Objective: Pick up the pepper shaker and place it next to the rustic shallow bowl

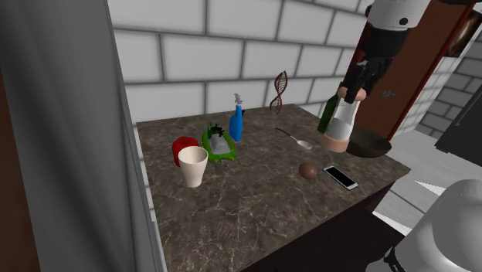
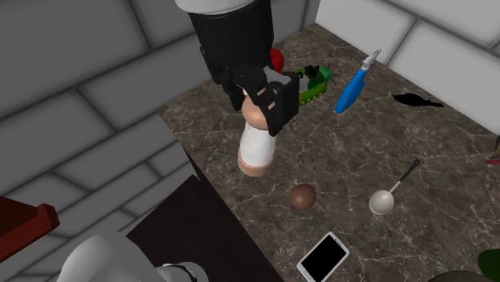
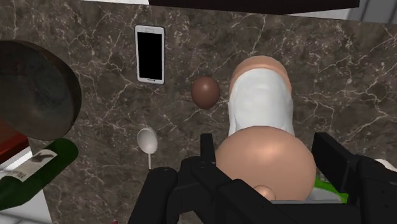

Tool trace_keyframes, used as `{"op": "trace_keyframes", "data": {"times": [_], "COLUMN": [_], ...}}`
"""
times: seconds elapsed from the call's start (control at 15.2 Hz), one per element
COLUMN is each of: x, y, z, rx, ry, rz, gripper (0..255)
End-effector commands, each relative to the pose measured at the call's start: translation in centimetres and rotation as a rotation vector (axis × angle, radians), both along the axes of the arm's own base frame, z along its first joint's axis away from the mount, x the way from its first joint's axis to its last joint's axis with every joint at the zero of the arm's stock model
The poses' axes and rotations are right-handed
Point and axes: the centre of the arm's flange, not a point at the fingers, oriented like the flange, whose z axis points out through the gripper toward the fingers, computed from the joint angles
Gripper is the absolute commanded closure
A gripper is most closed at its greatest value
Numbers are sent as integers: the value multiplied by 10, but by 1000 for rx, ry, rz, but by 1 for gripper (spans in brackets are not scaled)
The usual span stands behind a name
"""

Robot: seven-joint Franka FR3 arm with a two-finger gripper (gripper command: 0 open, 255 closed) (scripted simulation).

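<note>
The biggest worry from where I stand is a drop. The gripper [image 3: 266, 141] is clamped on the rounded top of the pepper shaker [image 2: 256, 148], which hangs upright and, as best I can judge, clear of the table [image 1: 255, 209], near its edge and well apart from the dark shallow bowl [image 3: 57, 83]. A smooth dome is a poor thing to pinch, and a quick swing could let it slide out, onto the tabletop or over the side. Next, the tall green bottle [image 1: 328, 114] stands close by the bowl, so an arm coming in low might tip it. Lesser troubles lie between shaker and bowl: the phone [image 3: 149, 54], a brown ball [image 3: 206, 92] that would likely roll at a nudge, and a spoon [image 3: 147, 140]; setting the shaker's base on any of them would leave it tilted. As for the room, pale block walls [image 1: 201, 54] back the table, with a reddish-brown panel [image 1: 421, 85] at the shoulder view's right. The tabletop is dark and veined like marble. Toward the shoulder view's left stand a green object [image 1: 220, 148] I can't identify, a blue spray bottle [image 1: 235, 124], a cream cup [image 1: 193, 165], a red vessel [image 1: 183, 144] behind it, and by the wall a small twisted spiral ornament [image 1: 279, 91].
</note>
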Motion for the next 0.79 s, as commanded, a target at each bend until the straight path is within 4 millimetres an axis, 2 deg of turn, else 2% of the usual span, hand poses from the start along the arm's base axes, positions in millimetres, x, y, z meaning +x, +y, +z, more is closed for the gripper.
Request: {"op": "trace_keyframes", "data": {"times": [0.0, 0.73], "x": [-11, -54], "y": [-24, -163], "z": [1, 1], "rx": [0, 0], "ry": [1, 1], "rz": [2, 2], "gripper": [255, 255]}}
